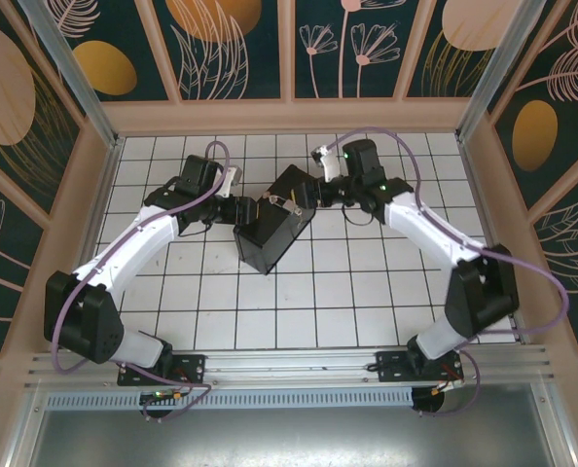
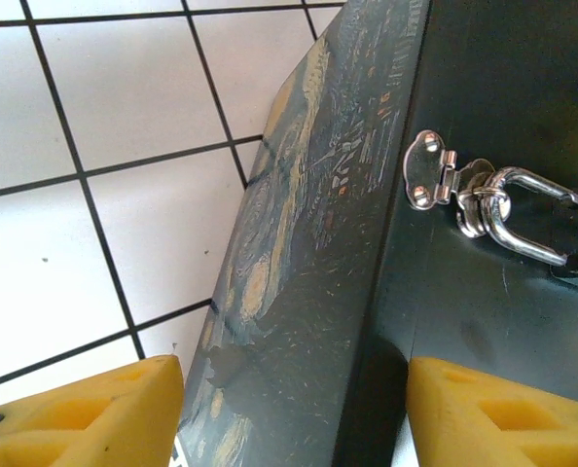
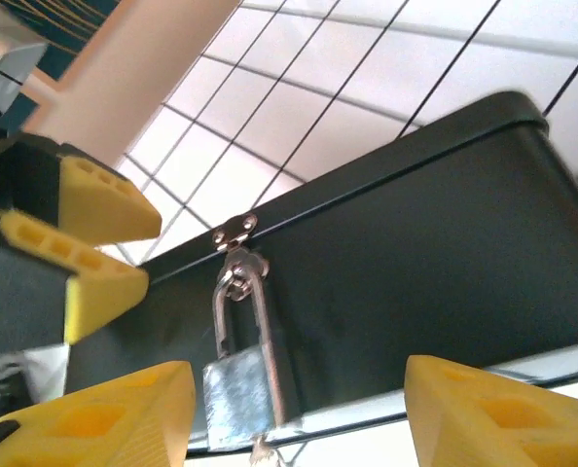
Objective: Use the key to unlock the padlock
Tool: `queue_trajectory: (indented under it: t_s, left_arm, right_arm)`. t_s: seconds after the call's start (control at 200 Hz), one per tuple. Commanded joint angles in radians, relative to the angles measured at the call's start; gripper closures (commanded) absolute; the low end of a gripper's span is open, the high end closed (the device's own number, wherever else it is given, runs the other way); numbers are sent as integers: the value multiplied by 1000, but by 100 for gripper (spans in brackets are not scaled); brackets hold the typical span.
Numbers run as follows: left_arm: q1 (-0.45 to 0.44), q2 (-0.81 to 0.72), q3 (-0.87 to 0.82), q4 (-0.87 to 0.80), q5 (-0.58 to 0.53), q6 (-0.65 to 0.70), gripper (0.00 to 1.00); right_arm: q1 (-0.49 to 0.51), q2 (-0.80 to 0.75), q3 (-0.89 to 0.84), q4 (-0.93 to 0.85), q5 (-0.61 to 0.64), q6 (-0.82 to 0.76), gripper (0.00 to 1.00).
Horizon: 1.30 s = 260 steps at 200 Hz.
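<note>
My left gripper (image 2: 294,362) is shut on the black box (image 2: 484,88) with the painted lid (image 2: 308,243), one yellow finger on each side, and holds it tilted up off the table (image 1: 270,233). The silver padlock (image 3: 238,394) hangs from the box's hasp (image 3: 233,232). It sits between the fingers of my open right gripper (image 3: 299,368), close to the left finger, and neither finger touches it. A silvery bit of the key (image 3: 262,452) sticks out under the padlock's body, mostly cut off by the frame edge. The shackle (image 2: 532,244) shows in the left wrist view.
The white gridded table (image 1: 367,292) lies under the box, walled by a wooden frame (image 1: 289,117). The left gripper's yellow fingers (image 3: 104,209) clamp the left edge of the box. Both arms meet over the middle of the table (image 1: 313,197).
</note>
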Motion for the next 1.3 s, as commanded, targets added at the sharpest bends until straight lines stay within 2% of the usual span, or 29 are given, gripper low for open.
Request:
queue_trajectory:
  t_s: [0.0, 0.1, 0.22, 0.405, 0.545, 0.666, 0.936, 1.296]
  left_arm:
    - [13, 12, 16, -39, -34, 20, 38]
    - [14, 18, 29, -44, -23, 22, 38]
    - [14, 31, 45, -55, -20, 26, 38]
    - [14, 25, 52, -54, -14, 21, 38]
    - [14, 20, 57, -63, -14, 21, 38]
    - [14, 21, 55, -62, -14, 25, 38]
    - [14, 23, 42, -54, -12, 29, 38]
    - [14, 23, 39, -54, -15, 34, 38]
  right_arm:
    - [69, -127, -102, 98, 230, -275, 41]
    - [96, -152, -134, 150, 209, -400, 42]
    - [216, -202, -246, 259, 314, -639, 41]
    - [230, -150, -288, 330, 398, -833, 48]
    - [243, -135, -343, 436, 487, -943, 48]
    - [259, -127, -367, 471, 501, -1019, 47]
    - [270, -79, -352, 509, 536, -1091, 46]
    - [268, -103, -326, 465, 520, -1045, 55]
